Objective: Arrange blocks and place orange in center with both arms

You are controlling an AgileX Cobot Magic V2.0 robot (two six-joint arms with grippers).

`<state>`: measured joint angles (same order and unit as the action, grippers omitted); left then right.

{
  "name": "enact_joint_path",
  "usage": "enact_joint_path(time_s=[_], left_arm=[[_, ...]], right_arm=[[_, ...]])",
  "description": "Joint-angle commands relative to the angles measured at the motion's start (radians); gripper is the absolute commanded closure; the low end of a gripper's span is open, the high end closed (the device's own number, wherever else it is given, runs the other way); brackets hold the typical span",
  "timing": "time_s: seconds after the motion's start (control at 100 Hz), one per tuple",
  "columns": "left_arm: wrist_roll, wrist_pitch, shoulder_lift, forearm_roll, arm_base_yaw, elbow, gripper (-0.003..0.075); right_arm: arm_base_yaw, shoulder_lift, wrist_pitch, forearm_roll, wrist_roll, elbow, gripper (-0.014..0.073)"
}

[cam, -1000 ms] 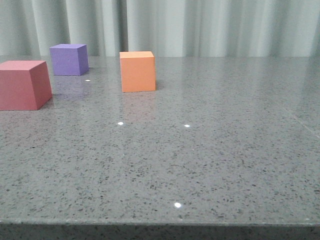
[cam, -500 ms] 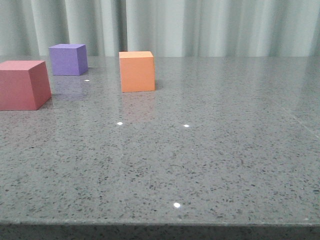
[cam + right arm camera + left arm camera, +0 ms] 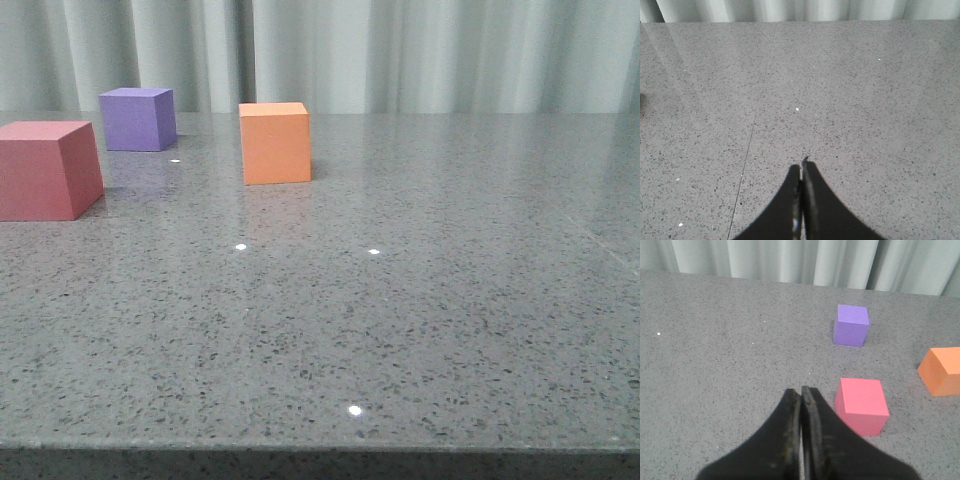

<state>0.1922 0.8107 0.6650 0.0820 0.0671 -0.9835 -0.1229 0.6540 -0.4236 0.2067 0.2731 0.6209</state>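
Three foam-like cubes stand on the speckled grey tabletop [image 3: 420, 300], all gathered toward its left side in the front view, with pale pleated curtains [image 3: 420, 55] behind the far edge. The orange cube [image 3: 275, 143] sits upright, farther back than the red-pink cube [image 3: 47, 170], which lies nearest the camera at the left border and is partly cut off there. The purple cube [image 3: 138, 119] is the farthest back, between the other two in left-right order and close to the curtain line. None of the three touches another; clear tabletop shows between each pair. In the left wrist view the left claw [image 3: 801, 392] hangs above the tabletop with its two dark fingers pressed together, nothing between them, its tips just beside the red-pink cube [image 3: 862, 405] but not on it; the purple cube [image 3: 851, 325] lies beyond that one, and the orange cube [image 3: 942, 371] is off to the side at the frame's edge. In the right wrist view the right claw [image 3: 801, 167] is likewise closed on nothing, its tips meeting over bare tabletop [image 3: 850, 90], where a thin seam line [image 3: 747, 152] runs across the surface. No cube shows in that view.
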Motion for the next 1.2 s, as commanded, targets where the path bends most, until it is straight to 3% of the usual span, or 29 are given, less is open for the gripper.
enact_joint_path(time_s=[0.0, 0.24, 0.33, 0.43, 0.55, 0.66, 0.87, 1.19], left_arm=[[0.005, -0.062, 0.033, 0.007, -0.003, -0.04, 0.0741], [0.005, -0.051, 0.077, 0.007, -0.003, -0.04, 0.0738], [0.005, -0.038, 0.079, 0.007, -0.003, -0.04, 0.0685], [0.005, -0.028, 0.079, 0.007, -0.003, -0.037, 0.0533], [0.005, -0.015, 0.079, 0.007, -0.003, -0.037, 0.0224], [0.005, -0.015, 0.079, 0.003, -0.003, -0.037, 0.0043], [0.005, -0.017, 0.087, -0.06, -0.003, -0.037, 0.0034], [0.005, -0.164, 0.255, -0.221, 0.014, -0.048, 0.0065]], right_arm=[[0.004, 0.001, 0.081, 0.022, -0.01, 0.026, 0.0663], [0.004, 0.001, 0.081, 0.022, -0.01, 0.026, 0.0663], [0.004, 0.001, 0.081, 0.022, -0.01, 0.026, 0.0663], [0.004, 0.001, 0.081, 0.022, -0.01, 0.026, 0.0663], [0.004, 0.001, 0.081, 0.022, -0.01, 0.026, 0.0663], [0.004, 0.001, 0.081, 0.022, -0.01, 0.026, 0.0663], [0.004, 0.001, 0.081, 0.022, -0.01, 0.026, 0.0663], [0.004, 0.001, 0.079, 0.022, -0.01, 0.026, 0.0663]])
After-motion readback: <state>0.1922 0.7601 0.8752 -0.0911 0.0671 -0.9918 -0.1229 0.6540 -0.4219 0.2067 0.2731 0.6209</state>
